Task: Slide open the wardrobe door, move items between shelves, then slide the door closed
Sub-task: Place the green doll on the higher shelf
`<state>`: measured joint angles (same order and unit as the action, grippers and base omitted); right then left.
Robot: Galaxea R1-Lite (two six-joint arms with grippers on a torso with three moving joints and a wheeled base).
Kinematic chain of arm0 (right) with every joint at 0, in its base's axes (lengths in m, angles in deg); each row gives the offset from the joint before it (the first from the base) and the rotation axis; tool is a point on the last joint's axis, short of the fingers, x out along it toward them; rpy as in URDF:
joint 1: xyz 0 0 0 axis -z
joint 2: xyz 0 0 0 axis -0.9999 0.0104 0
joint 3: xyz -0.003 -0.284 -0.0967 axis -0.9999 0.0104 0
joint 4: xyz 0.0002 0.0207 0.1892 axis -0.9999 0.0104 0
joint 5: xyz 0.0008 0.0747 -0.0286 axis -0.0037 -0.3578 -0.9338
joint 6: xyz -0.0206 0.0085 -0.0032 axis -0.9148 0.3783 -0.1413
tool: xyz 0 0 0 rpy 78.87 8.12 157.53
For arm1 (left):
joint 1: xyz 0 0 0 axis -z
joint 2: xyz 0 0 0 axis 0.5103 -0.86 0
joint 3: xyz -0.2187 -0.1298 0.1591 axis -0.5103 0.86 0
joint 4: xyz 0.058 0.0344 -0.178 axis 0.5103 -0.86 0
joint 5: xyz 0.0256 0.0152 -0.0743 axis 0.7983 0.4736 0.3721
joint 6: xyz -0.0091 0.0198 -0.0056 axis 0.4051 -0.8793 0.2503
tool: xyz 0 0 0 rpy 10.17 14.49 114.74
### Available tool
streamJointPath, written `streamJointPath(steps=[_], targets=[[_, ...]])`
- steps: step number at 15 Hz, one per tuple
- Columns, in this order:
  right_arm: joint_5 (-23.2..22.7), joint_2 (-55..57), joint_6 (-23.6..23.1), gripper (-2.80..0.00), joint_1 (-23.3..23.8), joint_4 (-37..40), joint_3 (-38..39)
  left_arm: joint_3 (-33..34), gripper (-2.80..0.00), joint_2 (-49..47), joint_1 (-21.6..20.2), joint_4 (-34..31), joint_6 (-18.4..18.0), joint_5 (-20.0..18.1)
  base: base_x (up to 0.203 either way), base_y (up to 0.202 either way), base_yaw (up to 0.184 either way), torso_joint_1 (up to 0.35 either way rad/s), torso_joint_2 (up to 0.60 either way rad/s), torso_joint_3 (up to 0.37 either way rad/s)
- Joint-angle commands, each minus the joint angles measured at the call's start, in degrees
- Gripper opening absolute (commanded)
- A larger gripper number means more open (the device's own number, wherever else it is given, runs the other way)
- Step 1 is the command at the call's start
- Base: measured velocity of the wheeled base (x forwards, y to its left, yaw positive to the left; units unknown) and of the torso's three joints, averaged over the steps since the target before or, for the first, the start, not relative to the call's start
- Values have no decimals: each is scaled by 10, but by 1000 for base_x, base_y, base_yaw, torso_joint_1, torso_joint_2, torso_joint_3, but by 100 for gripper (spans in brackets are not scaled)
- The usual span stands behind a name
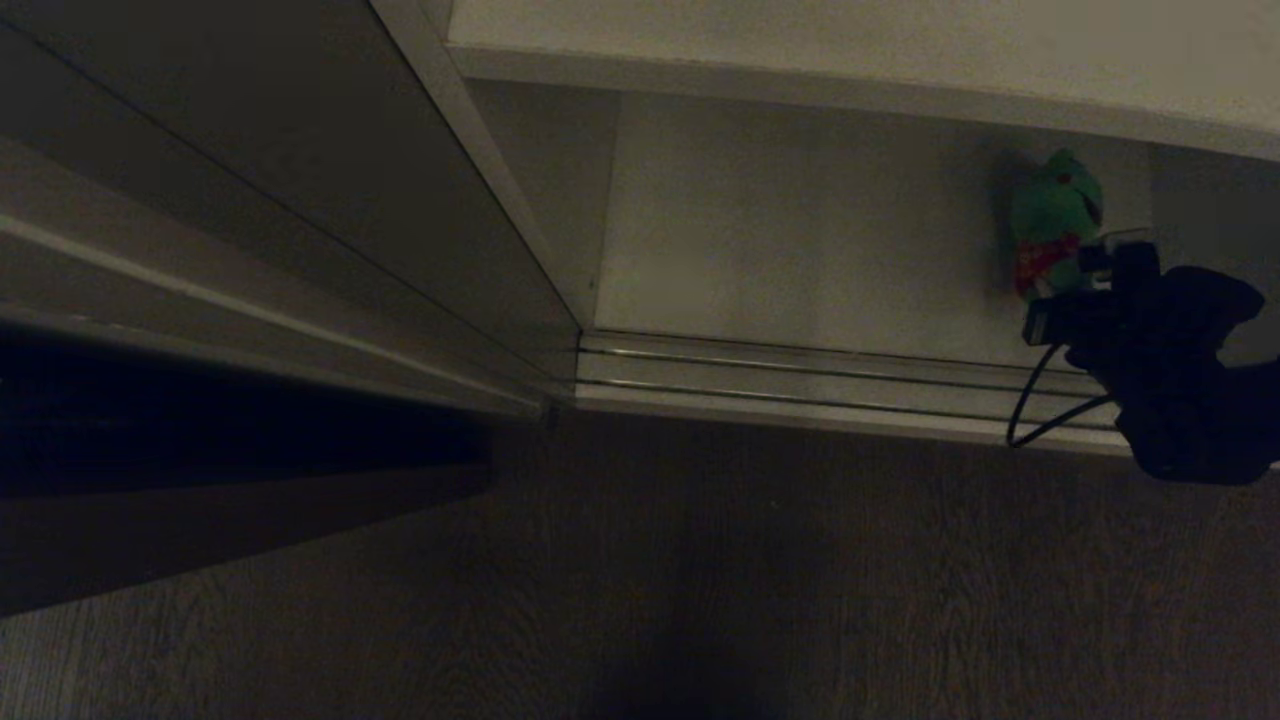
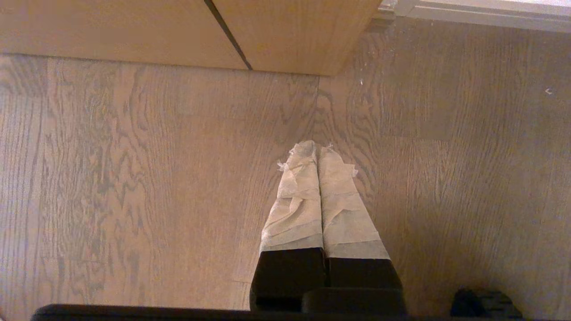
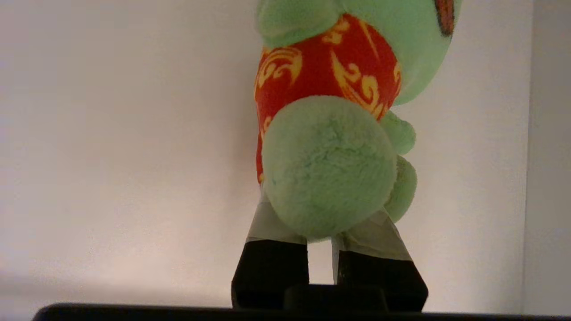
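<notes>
Nearest, the left end effector [image 2: 317,154] hangs over the wooden floor [image 2: 134,178], fingers pressed together, empty. Farther in, past the door track [image 1: 800,375], the right end effector [image 1: 1085,268] is narrowed around the green frog's [image 1: 1055,215] lower body. The frog lies on its side on the white shelf [image 1: 780,240], directly ahead of the fingers [image 3: 267,223]. Plush hides the fingertips, and the bear is nowhere visible.

No readable text, labels, brands, numbers or signs, only yellow swirl ornaments on the frog's [image 3: 330,111] red belly
</notes>
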<state>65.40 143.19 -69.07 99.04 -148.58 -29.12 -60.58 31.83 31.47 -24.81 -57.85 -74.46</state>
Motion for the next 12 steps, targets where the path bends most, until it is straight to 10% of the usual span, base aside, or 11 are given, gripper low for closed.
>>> streamJointPath(steps=[1, 12], targets=[[-16, -78, 1, -280, -1, -4, 76, 0, -280, 0, 0, 0, 0, 0, 0, 0, 0, 0, 0, 0], [-49, -283, -3, -280, -7, 34, 402, 0, -280, 0, 0, 0, 0, 0, 0, 0, 0, 0, 0, 0]])
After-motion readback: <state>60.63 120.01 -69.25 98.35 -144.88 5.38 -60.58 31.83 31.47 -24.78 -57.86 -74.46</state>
